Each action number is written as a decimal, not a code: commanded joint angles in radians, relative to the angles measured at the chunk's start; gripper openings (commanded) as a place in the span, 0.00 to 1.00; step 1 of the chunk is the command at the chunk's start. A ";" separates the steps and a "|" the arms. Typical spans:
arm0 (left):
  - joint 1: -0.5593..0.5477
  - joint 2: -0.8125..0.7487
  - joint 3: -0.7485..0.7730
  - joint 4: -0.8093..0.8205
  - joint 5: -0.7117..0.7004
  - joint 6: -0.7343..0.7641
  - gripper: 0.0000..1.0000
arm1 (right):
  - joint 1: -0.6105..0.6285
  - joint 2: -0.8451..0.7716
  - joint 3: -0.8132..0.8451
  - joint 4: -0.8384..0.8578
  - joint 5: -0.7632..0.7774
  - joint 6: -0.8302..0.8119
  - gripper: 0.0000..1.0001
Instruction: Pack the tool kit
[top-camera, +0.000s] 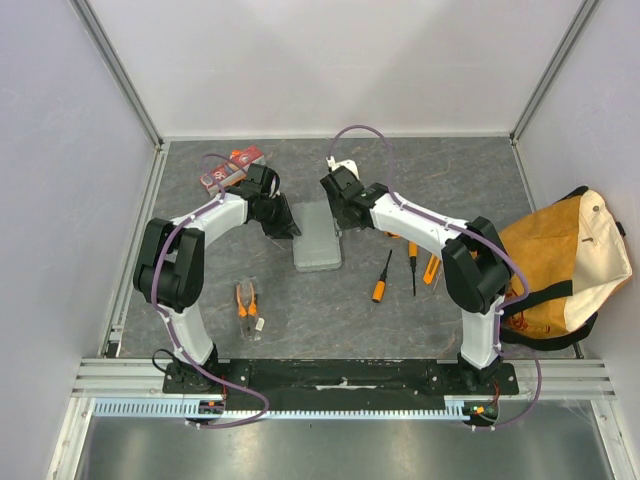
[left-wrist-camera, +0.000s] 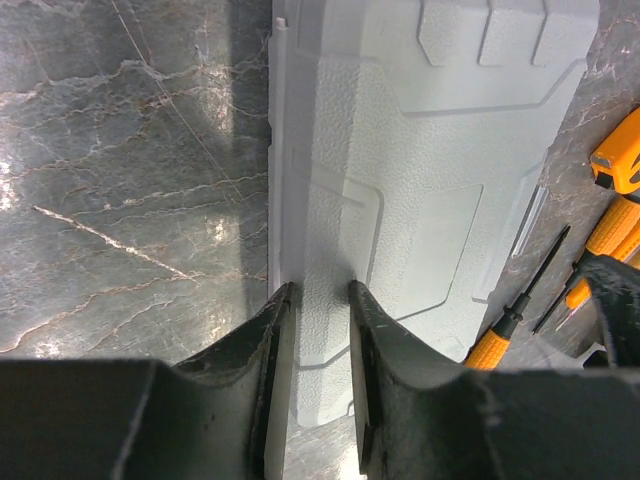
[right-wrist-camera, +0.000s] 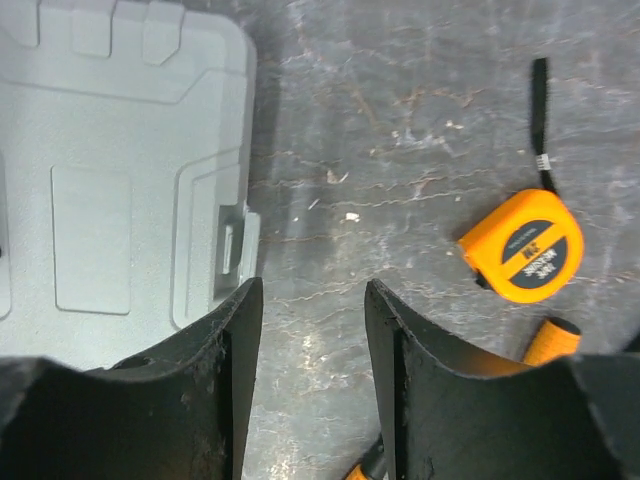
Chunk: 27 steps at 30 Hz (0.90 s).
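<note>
Fingers first: my left fingers (left-wrist-camera: 280, 320) sit narrow, astride one long rim of the case (left-wrist-camera: 430, 200); I cannot tell whether they pinch it. My right fingers (right-wrist-camera: 240, 330) gape on nothing over the bench (right-wrist-camera: 400, 120), beside the shut, flat-lying case, tape measure (right-wrist-camera: 522, 246) near.

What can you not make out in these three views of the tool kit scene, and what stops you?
Case interior: lid shut in every view, slots hidden.
Red packets: top view, left arm covers part, print too small.
Tape measure label: right wrist view, text too small.
Left jaws' grip on the case edge: left wrist view, contact unclear.
</note>
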 joint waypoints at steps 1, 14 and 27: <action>0.011 0.051 -0.024 -0.130 -0.091 0.062 0.35 | -0.028 -0.001 -0.029 0.076 -0.167 0.005 0.54; 0.011 0.065 -0.030 -0.130 -0.088 0.079 0.35 | -0.068 0.054 -0.047 0.136 -0.269 0.011 0.50; 0.011 0.054 -0.033 -0.129 -0.093 0.093 0.37 | -0.076 0.079 -0.107 0.173 -0.279 0.032 0.29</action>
